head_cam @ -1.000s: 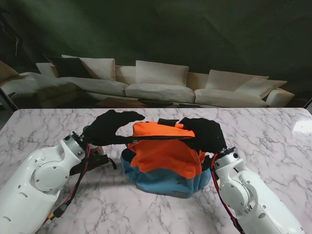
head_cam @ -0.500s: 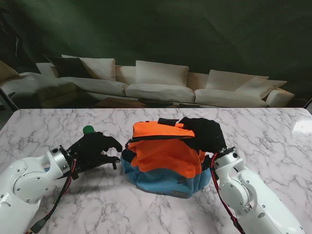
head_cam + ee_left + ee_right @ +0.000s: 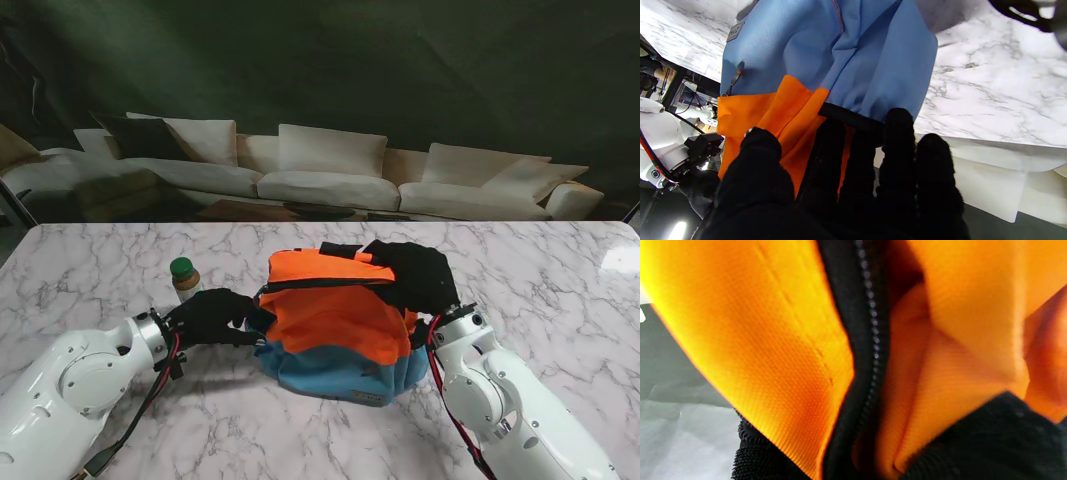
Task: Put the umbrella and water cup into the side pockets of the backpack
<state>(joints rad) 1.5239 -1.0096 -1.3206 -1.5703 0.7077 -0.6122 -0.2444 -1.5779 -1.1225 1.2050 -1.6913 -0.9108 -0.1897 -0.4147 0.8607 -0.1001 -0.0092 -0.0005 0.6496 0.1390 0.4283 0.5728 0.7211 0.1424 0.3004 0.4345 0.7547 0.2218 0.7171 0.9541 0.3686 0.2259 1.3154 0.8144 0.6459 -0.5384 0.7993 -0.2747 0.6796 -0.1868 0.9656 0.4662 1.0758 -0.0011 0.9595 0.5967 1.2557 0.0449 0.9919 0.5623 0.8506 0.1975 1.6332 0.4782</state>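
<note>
The orange and blue backpack [image 3: 335, 330] stands upright at the middle of the table. My left hand [image 3: 212, 315] is at its left side, fingers spread, fingertips [image 3: 898, 123] lying on the black elastic rim of the side pocket [image 3: 846, 116]; nothing is held in it. The water cup [image 3: 184, 277], brown with a green lid, stands just beyond that hand, apart from it. My right hand [image 3: 415, 275] is closed on the backpack's upper right corner, and the right wrist view fills with orange cloth and the black zipper [image 3: 870, 323]. The black umbrella's strap end shows at the top right of the left wrist view.
The marble table [image 3: 560, 290] stretches to both sides of the backpack. A white sofa [image 3: 330, 170] stands behind the far edge. My left arm's cables [image 3: 150, 395] hang near the table's near left.
My left hand came off the backpack's top, drew back toward me on the left, then moved right against the backpack's left side. The cup is now uncovered. The right hand stayed put.
</note>
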